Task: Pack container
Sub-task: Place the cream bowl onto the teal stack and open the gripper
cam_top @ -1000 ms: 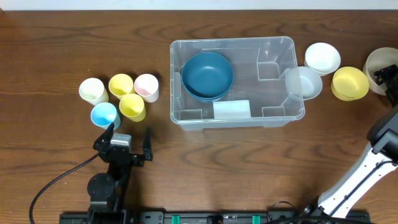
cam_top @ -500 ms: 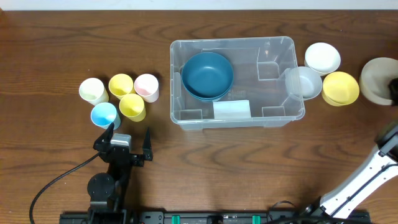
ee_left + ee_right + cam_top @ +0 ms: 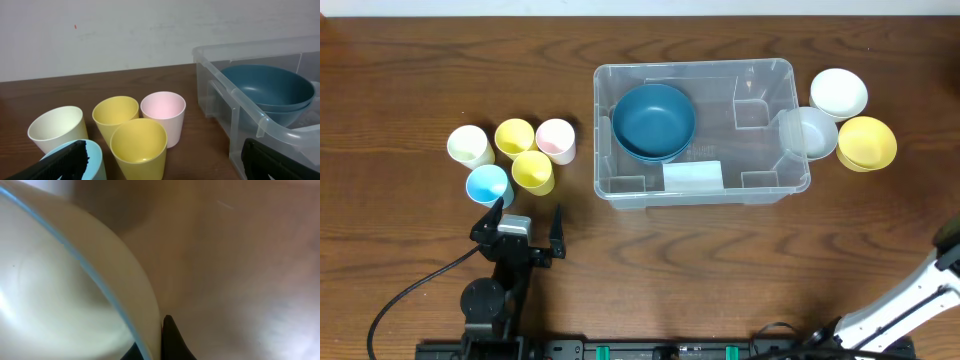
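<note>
The clear container (image 3: 603,150) stands at mid-table with two stacked dark blue bowls (image 3: 653,120) and a pale label (image 3: 692,176) inside. My right gripper (image 3: 156,345) is shut on the rim of a cream bowl (image 3: 60,290), one dark finger (image 3: 172,340) on its outer wall. That bowl and gripper are off the overhead frame; only the right arm (image 3: 920,290) shows. My left gripper (image 3: 528,210) stands open near the front left, just short of the cups. In the left wrist view its fingers (image 3: 65,160) flank a yellow cup (image 3: 138,147), beside the container (image 3: 235,95).
Several cups stand left of the container: cream (image 3: 469,146), yellow (image 3: 514,137), pink (image 3: 556,140), yellow (image 3: 533,171), light blue (image 3: 487,185). To the container's right are a small translucent bowl (image 3: 807,132), a white bowl (image 3: 838,92) and a yellow bowl (image 3: 866,142).
My right gripper closed on the cream bowl's rim and carried it right, out of the overhead view. The yellow bowl shifted slightly left. The left arm stayed still.
</note>
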You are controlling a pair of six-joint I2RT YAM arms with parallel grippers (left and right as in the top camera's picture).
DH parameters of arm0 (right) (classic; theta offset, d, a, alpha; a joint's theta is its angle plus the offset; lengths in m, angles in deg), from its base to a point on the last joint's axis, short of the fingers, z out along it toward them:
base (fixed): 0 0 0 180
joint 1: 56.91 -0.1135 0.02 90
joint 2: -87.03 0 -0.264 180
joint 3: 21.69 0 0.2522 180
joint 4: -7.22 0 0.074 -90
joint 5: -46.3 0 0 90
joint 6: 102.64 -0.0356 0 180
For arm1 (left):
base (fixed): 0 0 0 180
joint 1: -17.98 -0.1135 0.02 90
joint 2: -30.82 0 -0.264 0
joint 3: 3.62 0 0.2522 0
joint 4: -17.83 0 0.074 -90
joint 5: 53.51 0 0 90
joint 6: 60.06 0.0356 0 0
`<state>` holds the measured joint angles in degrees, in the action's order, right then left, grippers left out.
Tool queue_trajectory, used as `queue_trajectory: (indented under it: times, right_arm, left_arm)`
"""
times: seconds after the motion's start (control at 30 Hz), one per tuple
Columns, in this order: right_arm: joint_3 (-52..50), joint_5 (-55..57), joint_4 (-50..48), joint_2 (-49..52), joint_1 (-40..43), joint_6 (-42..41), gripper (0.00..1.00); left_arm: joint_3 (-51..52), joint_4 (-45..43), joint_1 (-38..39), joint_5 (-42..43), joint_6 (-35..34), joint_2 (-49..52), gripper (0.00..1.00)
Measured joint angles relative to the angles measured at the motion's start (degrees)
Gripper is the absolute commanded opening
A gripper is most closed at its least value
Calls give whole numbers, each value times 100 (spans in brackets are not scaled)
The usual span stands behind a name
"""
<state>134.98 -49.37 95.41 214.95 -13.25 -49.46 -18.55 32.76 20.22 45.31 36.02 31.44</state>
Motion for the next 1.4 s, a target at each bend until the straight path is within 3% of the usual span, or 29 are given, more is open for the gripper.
queue_trajectory:
  times: [0.17, 0.3, 0.5, 0.63, 0.97, 1.4]
  right_arm:
    - [424, -887, -46, -1414, -1091, 391, 1]
    - [562, -1325, 166, -2044, -2900, 1224, 1]
    - [31, -1193, 496, -1775, -5222, 2199, 1]
    - [-645, -1025, 114, -1290, -5925, 2240, 1]
    - [-1703, -835, -98, -11, -6450, 1908, 1]
    - [-2273, -778, -374, 144, -6518, 1814, 3]
  left_arm:
    - [0, 0, 0, 2, 0, 0, 98]
    - [0, 0, 0, 0, 0, 0, 98]
    - [0, 0, 0, 2, 0, 0, 98]
    - [0, 0, 0, 2, 0, 0, 98]
    - [0, 0, 0, 0, 0, 0, 98]
    - [0, 0, 0, 0, 0, 0, 98]
